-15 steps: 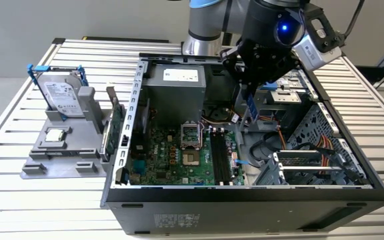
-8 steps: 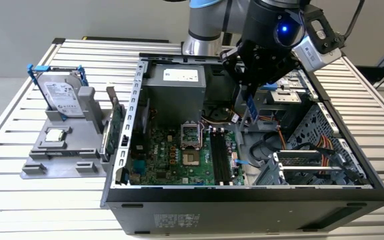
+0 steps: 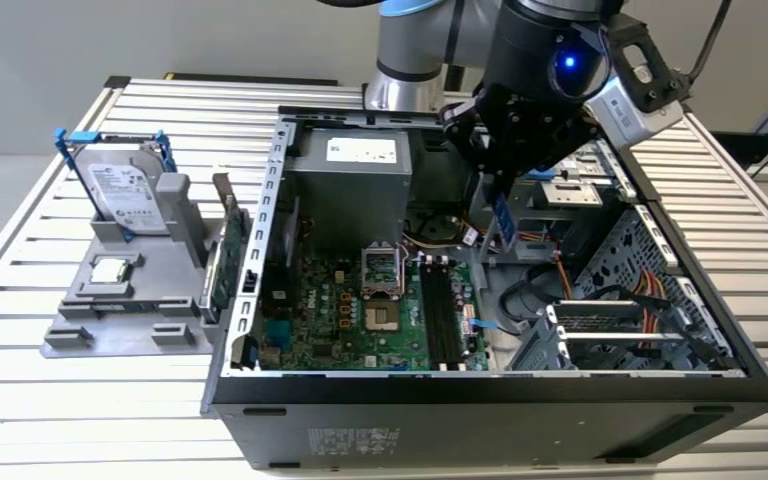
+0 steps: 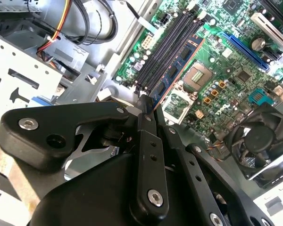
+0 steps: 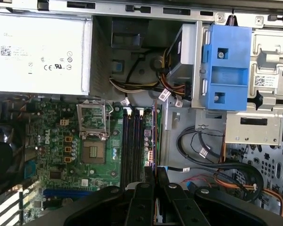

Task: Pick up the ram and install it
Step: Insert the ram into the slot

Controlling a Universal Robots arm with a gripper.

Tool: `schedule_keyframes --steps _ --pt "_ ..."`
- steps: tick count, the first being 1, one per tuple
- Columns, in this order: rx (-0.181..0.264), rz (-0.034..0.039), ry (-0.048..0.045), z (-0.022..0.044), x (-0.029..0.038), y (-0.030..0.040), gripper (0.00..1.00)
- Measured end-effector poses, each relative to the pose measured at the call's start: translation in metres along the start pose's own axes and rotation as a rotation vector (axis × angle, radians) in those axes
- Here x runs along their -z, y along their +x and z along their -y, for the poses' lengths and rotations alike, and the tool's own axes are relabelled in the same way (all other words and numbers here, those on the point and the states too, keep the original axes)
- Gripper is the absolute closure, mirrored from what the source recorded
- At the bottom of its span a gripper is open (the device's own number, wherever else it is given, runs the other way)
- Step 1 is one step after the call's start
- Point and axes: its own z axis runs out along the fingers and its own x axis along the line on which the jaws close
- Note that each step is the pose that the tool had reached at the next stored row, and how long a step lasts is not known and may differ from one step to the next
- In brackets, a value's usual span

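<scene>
1. Hand, upper centre of the exterior view, is clamped on the ram, pinching its flat faces.
2. Open computer case lies below it on the tabletop.
3. Black memory slots sit mid-frame in the first wrist view; the ram hangs above, apart.
4. Likely light, stiff, thin and fragile: hold the faces, clear of the contacts.

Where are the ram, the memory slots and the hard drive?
ram [image 4: 178, 68], second wrist view, its chip-side face.
memory slots [image 5: 132, 143], first wrist view, middle of the black slots.
hard drive [image 3: 128, 195], exterior view, labelled face.
</scene>
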Motion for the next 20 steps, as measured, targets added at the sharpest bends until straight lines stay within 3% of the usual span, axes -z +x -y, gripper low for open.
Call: schedule_keyframes --steps 11,20 --pt "0.0 0.0 -0.0002 0.0053 -0.0028 0.0002 1.0" --pt "0.0 0.0006 0.0 0.0058 -0.008 0.0003 1.0"
